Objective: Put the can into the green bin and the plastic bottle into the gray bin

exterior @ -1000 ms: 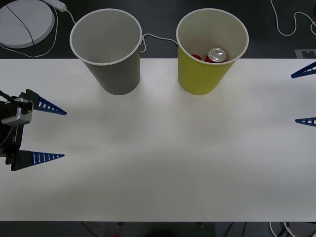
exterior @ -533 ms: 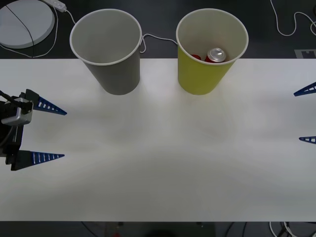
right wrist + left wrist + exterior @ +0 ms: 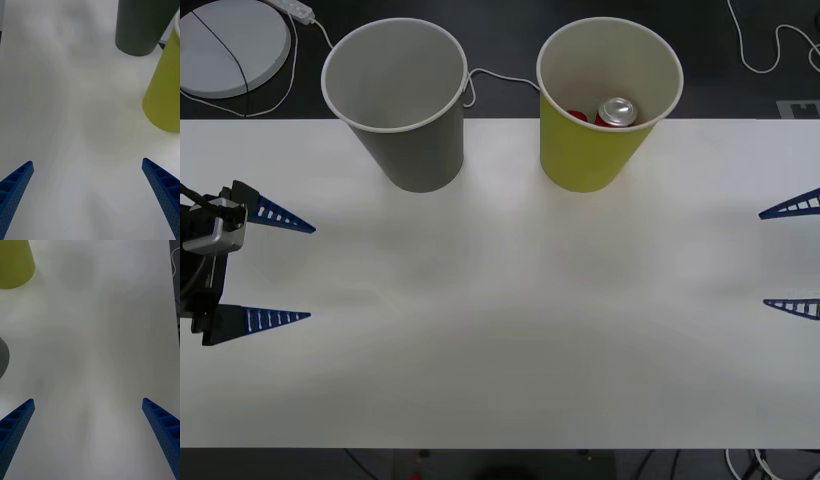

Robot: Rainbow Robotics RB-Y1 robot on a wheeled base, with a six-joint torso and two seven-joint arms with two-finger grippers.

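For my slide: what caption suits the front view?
Silver-topped can inside green bin; gray bin beside it.

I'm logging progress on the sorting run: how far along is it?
Partly done, it seems: a silver-topped red can lies inside the yellow-green cup-shaped bin. Nothing is in hand; the left gripper and right gripper hover open at the table's sides. The gray cup-shaped bin looks empty, so the bottle step seems left.

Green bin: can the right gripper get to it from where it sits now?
Probably yes. The right gripper is open at the table's right edge, and bare table lies between it and the green bin. The gray bin stands farther left, out of the way.
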